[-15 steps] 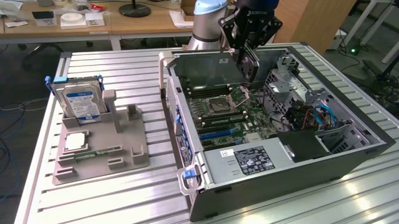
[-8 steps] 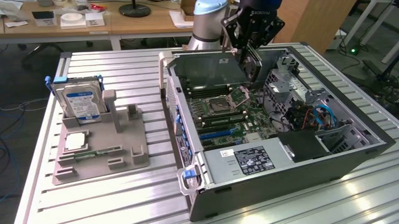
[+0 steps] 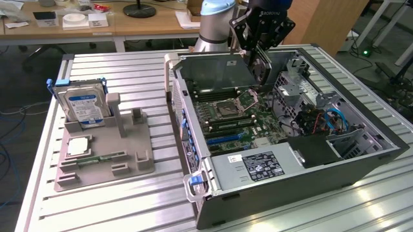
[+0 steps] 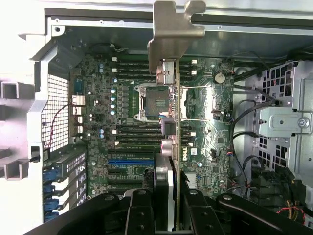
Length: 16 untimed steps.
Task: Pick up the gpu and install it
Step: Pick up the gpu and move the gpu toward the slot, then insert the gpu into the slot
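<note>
gpu (image 4: 171,117) on edge over motherboard (image 4: 205,142)

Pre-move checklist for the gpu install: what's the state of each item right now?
1. Grip: ok. The gripper is clamped on the gpu.
2. Over the open case: ok. The gpu hangs above the motherboard.
3. Lined up with the blue slot: not ok. The gpu runs crosswise to it.
4. Blue slot free: ok, nothing is plugged in.
5. Seated: not ok. The gpu hangs clear of the motherboard.
6. Cables out of the way: ok. They lie off toward the exterior view's right of the gpu.
</note>
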{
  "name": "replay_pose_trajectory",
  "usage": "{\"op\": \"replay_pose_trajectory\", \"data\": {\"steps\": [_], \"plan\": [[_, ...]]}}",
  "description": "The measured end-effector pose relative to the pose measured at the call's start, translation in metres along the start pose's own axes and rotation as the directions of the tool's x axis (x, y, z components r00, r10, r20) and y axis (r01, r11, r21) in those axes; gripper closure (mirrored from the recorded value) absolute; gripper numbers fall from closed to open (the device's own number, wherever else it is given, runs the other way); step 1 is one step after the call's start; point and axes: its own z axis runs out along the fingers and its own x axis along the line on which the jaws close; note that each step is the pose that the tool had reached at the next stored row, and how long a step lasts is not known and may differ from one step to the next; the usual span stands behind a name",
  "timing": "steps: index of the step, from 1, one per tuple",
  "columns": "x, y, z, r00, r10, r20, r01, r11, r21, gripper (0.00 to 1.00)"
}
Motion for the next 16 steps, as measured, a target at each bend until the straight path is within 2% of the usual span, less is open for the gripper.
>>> {"op": "replay_pose_trajectory", "data": {"steps": [9,16], "plan": [[0.0,0.0,0.0,1.0,-0.001,0.0,0.001,1.0,0.0,0.72],[0.0,0.0,0.0,0.9994,-0.034,-0.0007,0.034,0.9994,-0.0008,0.72]]}}
